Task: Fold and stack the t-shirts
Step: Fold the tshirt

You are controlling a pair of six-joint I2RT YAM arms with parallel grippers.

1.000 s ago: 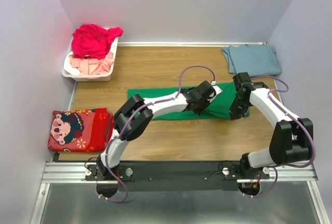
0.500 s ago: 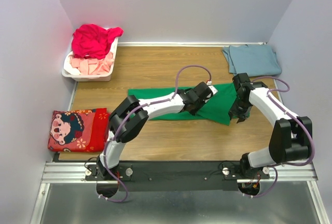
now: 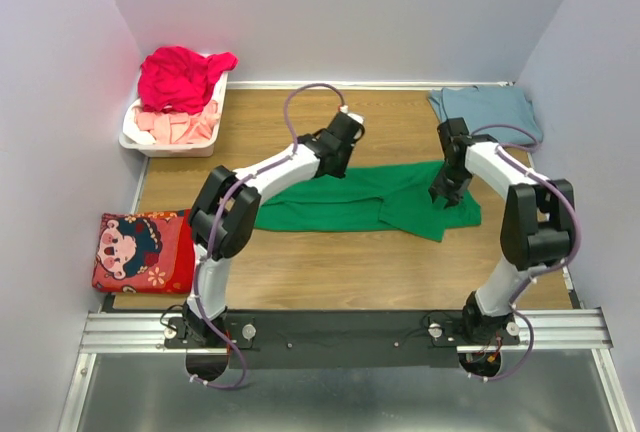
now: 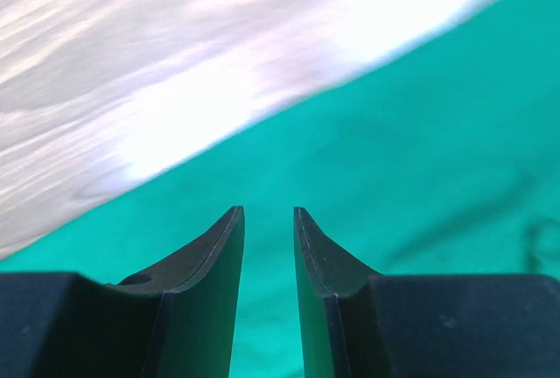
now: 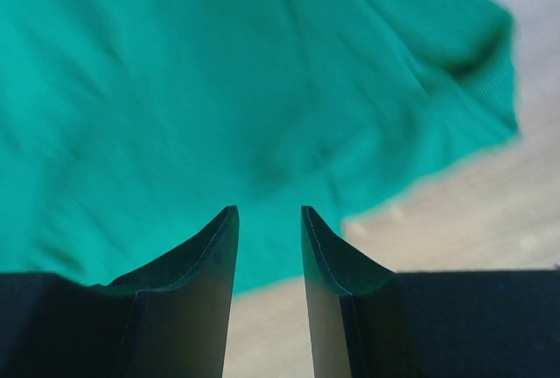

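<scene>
The left gripper [image 4: 269,220] and the right gripper [image 5: 269,220] are hovering, jaws apart and empty, just over the green t-shirt [image 3: 350,202], which is lying flat beneath them and, being limp and light, is probably wanting a pinch at its edge.

— What sits at the far left of the counter [image 3: 330,277]?
— You have a white basket [image 3: 172,148] there, close to the far-left corner.
— And nearer?
— On your near left lies a folded red cloth [image 3: 150,250] printed with a cartoon face, well apart from the basket. A metal rail [image 3: 340,330] runs along the near edge.
</scene>
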